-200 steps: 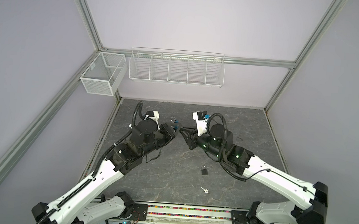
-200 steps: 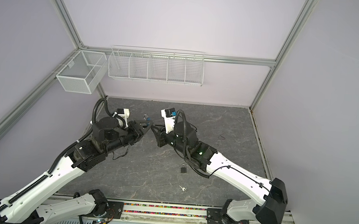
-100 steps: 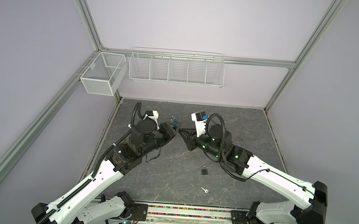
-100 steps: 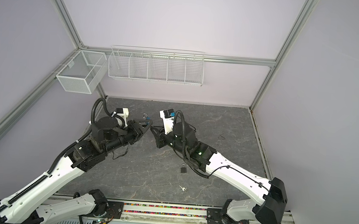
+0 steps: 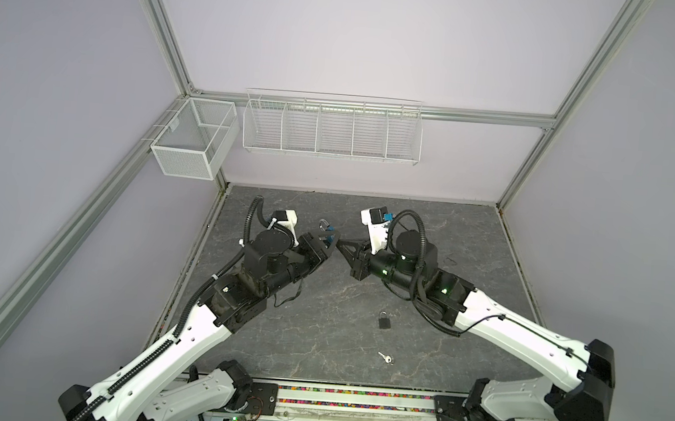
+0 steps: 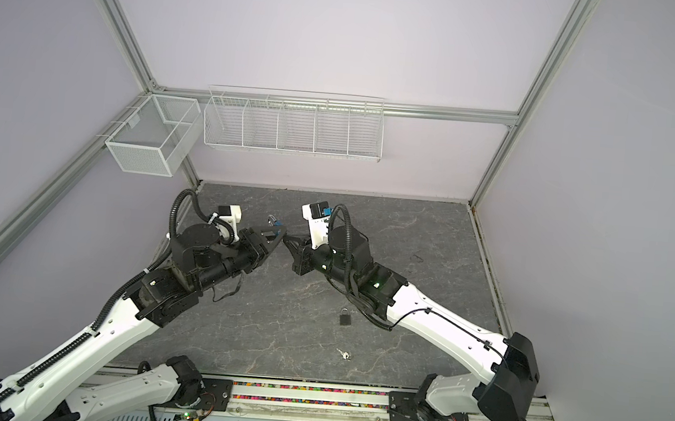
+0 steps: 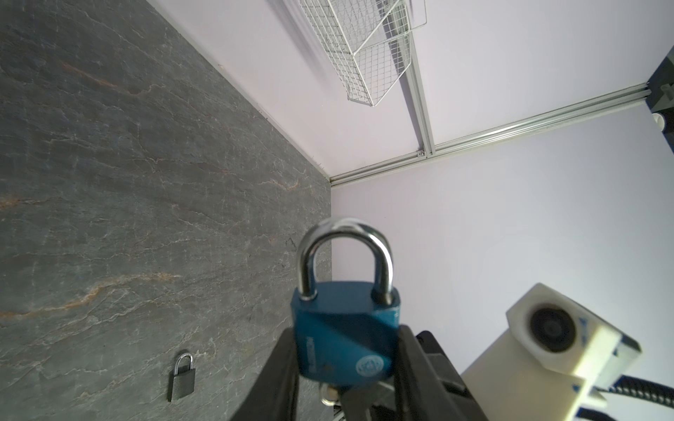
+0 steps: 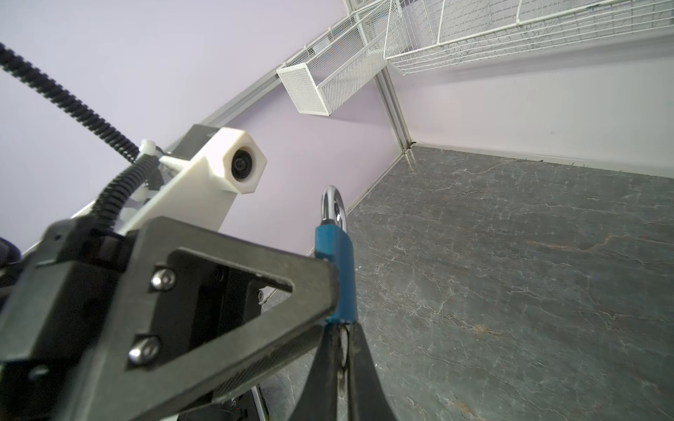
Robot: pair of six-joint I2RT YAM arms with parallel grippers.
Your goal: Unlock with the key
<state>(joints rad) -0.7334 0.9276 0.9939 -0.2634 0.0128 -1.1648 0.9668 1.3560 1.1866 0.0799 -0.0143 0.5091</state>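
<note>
Holding the blue padlock [image 7: 343,335] up off the table [image 5: 430,228] in your left end effector [image 5: 328,242], you are clamping its body between the two fingers at a middling width. The shackle [image 7: 343,237] is pointing away from that wrist and the keyhole end is turning toward your right arm. That is putting the keyway out in the open, where the other arm can reach it, and giving the lock something to brace against when the torque comes.

Your right end effector [image 8: 341,335] is standing tip to tip with the left one, just under the lock's base, with its fingers pinched right down. The silver key [image 7: 329,395] is showing at that base, and the narrow pinch appears to be closing on its head. The blade is hidden, so you cannot tell how deep it is sitting.

Both shackle legs are looking seated, so the lock is probably not yet opened. You are likely setting up the turn: a wrist roll about the key's axis, with the left grip staying firm.

Well nearer your bases than your right end effector, a dark padlock [image 5: 384,320] and a loose key [image 5: 385,358] are lying apart on the table.
</note>
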